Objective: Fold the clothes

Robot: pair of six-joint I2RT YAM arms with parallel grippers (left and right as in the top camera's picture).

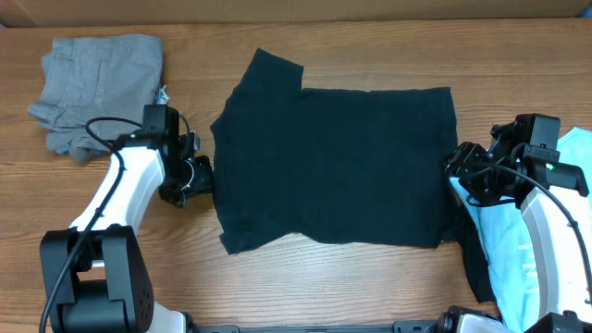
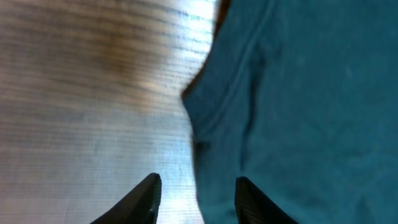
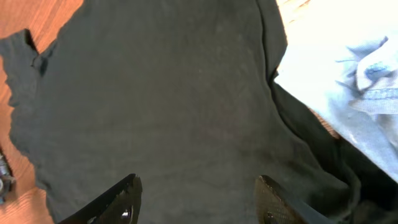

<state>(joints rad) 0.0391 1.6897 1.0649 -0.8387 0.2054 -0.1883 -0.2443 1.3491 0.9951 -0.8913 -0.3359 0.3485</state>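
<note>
The black T-shirt [image 1: 338,166] lies spread flat in the middle of the table, one sleeve sticking out at the back left. My left gripper [image 1: 196,174] is open at the shirt's left edge; in the left wrist view its fingers [image 2: 198,199] straddle the shirt's edge [image 2: 298,93], holding nothing. My right gripper [image 1: 460,171] is open over the shirt's right edge; in the right wrist view its fingers [image 3: 198,199] hover above the black cloth [image 3: 161,99]. The light blue T-shirt [image 1: 509,250] lies at the right, under my right arm. The grey folded garments [image 1: 92,88] lie at the back left.
The wooden table [image 1: 324,277] shows bare wood in front of and behind the black shirt. The light blue shirt also shows in the right wrist view [image 3: 348,74], on top of a dark fold of cloth.
</note>
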